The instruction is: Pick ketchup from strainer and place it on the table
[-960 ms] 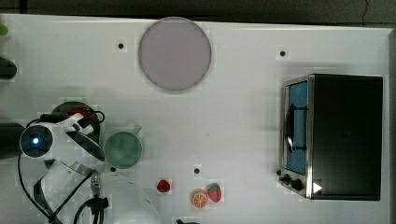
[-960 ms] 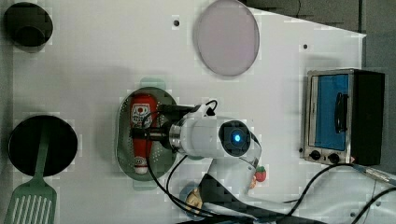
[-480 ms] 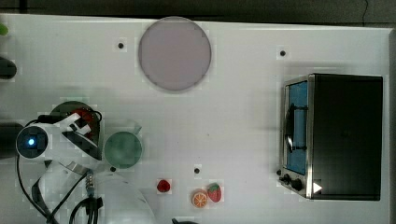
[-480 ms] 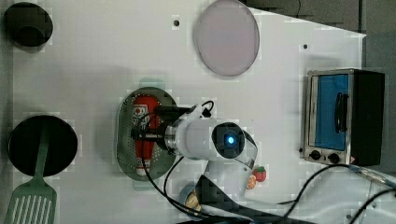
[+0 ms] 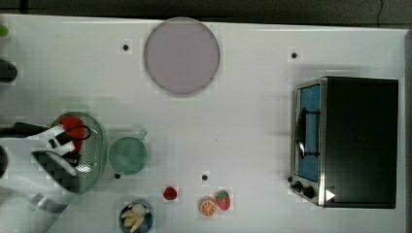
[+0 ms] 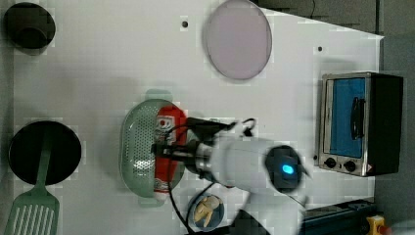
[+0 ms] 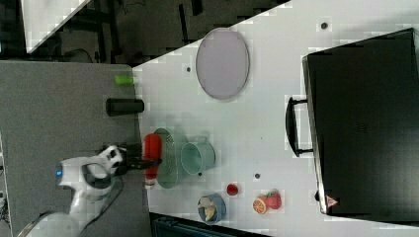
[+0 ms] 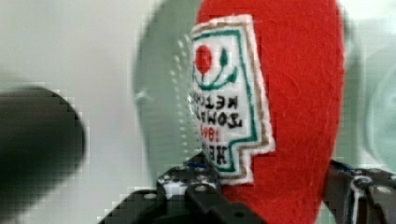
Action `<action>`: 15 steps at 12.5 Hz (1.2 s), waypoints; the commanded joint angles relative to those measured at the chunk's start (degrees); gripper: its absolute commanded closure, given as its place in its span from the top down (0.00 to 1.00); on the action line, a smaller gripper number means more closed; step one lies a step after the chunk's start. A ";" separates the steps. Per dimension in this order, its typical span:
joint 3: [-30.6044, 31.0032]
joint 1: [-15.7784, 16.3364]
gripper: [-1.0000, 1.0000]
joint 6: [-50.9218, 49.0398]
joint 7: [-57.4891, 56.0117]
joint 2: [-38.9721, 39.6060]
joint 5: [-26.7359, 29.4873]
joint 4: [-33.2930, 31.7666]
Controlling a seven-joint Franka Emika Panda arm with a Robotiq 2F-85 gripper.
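Observation:
The ketchup (image 8: pixel 299 116) is a red felt bottle with a white printed label. It lies lengthwise over the pale mint strainer (image 6: pixel 137 147). My gripper (image 6: pixel 169 149) is shut on its middle, with a black finger (image 8: pixel 187 191) pressed against each side in the wrist view. In the top view the arm covers only the lower left part of the strainer (image 5: pixel 94 150), with only the red end of the ketchup (image 5: pixel 73 127) showing. In the right view the ketchup (image 7: pixel 151 148) appears off the strainer (image 7: pixel 170 163), toward the gripper (image 7: pixel 146 163). The white table (image 5: pixel 243 121) spreads around them.
A green cup (image 5: pixel 127 155) stands right beside the strainer. A lilac plate (image 5: pixel 181 56) lies at the top view's far edge and a toaster oven (image 5: pixel 350 141) at the top view's right. Small toy fruits (image 5: pixel 169 193) and a blue bowl (image 5: pixel 136 216) lie nearby. A black pan with spatula (image 6: pixel 44 152) sits at the left view's left.
The jaws closed from wide open onto the ketchup. The arm slid toward the top view's left, and in the left view the bottle has shifted right relative to the strainer.

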 commanded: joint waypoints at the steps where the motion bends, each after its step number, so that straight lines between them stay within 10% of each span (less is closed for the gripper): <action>1: 1.43 -4.11 0.59 -4.04 -3.99 -6.57 4.04 4.04; 6: -0.23 -11.40 0.59 -20.33 -21.11 -8.58 13.59 11.65; 15: -15.88 -22.30 0.59 -22.90 -41.45 -8.16 13.34 14.75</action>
